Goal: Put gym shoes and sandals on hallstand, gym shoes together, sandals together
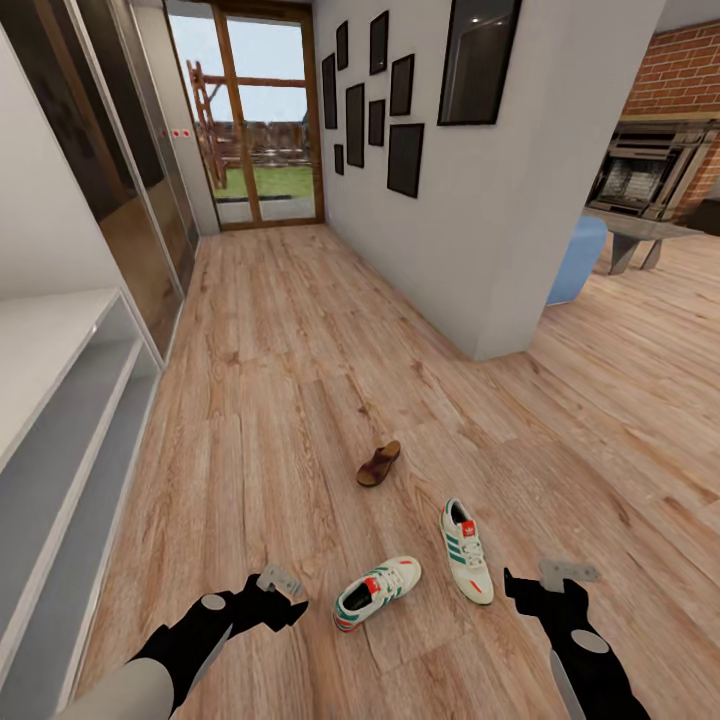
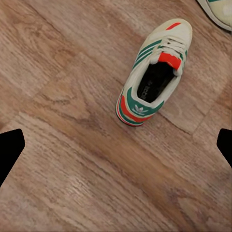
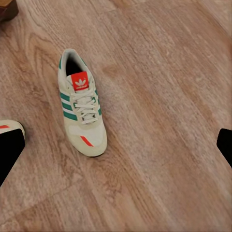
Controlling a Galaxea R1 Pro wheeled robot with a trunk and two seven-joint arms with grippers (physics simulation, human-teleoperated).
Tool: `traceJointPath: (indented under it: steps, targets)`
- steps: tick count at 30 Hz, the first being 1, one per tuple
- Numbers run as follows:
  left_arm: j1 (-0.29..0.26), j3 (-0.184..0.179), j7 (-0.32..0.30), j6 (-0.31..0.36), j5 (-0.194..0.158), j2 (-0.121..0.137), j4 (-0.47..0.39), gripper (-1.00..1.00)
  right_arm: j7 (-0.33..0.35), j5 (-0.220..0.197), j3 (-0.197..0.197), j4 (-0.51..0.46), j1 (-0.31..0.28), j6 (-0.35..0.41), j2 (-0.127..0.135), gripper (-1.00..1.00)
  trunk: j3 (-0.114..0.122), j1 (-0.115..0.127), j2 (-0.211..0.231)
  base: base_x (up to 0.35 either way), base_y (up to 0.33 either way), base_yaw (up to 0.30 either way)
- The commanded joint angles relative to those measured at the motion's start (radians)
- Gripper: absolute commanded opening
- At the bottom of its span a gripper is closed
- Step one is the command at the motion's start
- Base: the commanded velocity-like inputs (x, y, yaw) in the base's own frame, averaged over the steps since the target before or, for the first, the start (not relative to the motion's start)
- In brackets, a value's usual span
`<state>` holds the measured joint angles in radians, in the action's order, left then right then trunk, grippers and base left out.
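From the head view, both gym shoes lie on the corridor floor (image 1: 280, 380) just ahead of the robot: the left shoe (image 1: 377, 592) rests aslant, its heel toward the left hand (image 1: 281, 582) and its toe pointing away to the right, while the right shoe (image 1: 467, 550) runs nearly straight along the corridor, toe toward the robot, just beside the right hand (image 1: 568, 573). One sandal (image 1: 379, 464) sits farther up the corridor, well apart from both hands, and the hallstand (image 1: 60, 440) stands along the left wall. Each hand hovers empty above the planks; each shoe is nearer the hand on its own side. In the left wrist view the left shoe (image 2: 153, 73) lies ahead of the spread fingertips (image 2: 9, 150), heel nearest, long axis diagonal to the gap between them, so the wrist would probably need turning before closing across it. In the right wrist view the right shoe (image 3: 80, 108) lies ahead and off to one side of the open fingers (image 3: 8, 152), not yet between them, its length roughly in line with the camera's look.
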<state>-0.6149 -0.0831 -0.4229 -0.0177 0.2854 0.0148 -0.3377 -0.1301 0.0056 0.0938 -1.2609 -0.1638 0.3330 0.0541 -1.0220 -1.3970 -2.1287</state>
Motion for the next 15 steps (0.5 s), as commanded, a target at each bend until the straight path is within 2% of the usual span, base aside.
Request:
traceJointPath:
  steps: [1,10,15]
  targets:
    - [0.000,-0.004,0.000,-0.002,0.005,0.001,-0.001,1.00,-0.003,0.001,-0.001,-0.001,0.000,0.006,0.000,1.00,-0.001,0.000,0.000,0.000,0.000,0.000]
    - [0.001,-0.004,0.006,-0.005,0.006,0.001,-0.001,1.00,-0.003,0.001,0.001,-0.003,0.000,0.007,0.001,1.00,-0.001,0.000,0.000,0.014,0.000,0.000]
    - [0.001,-0.004,0.008,-0.004,0.005,0.001,-0.001,1.00,-0.003,0.001,0.001,-0.006,0.000,0.007,0.001,1.00,-0.001,0.000,0.000,0.232,0.000,-0.013]
